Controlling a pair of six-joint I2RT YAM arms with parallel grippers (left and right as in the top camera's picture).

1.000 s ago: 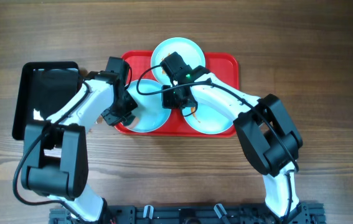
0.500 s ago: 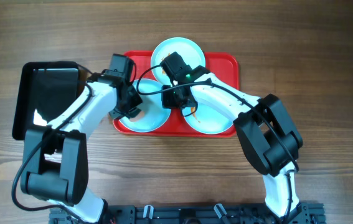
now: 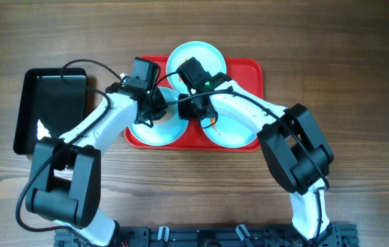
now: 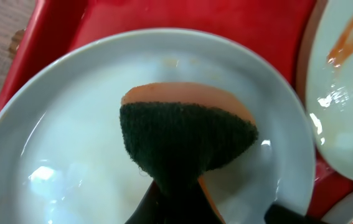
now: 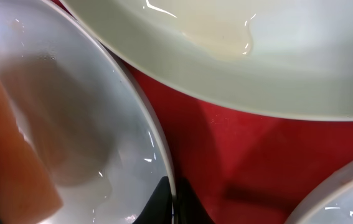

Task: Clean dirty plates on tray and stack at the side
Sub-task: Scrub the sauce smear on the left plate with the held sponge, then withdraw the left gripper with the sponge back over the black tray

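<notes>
**Entry: sponge now over the near-left plate; wiping looks begun, nothing stacked.**

We record the left gripper (image 4: pixel 175 208) clamped on a sponge (image 4: pixel 188 140), orange foam with a coarse dark-green face, swung in from the tray (image 3: pixel 248 71) rim over the near-left plate (image 4: pixel 70 155). The right gripper (image 3: pixel 194 108), unmoved, sits closed at that plate's rim, seemingly pinching it. The plates are glossy, shallow and pale blue, all on the red tray. A neighbouring plate (image 4: pixel 344 112) carries an orange smear (image 4: pixel 344 40).

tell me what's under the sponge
A pale blue plate on the red tray. The patch right beneath the sponge is covered, so any smear there cannot be seen.
</notes>
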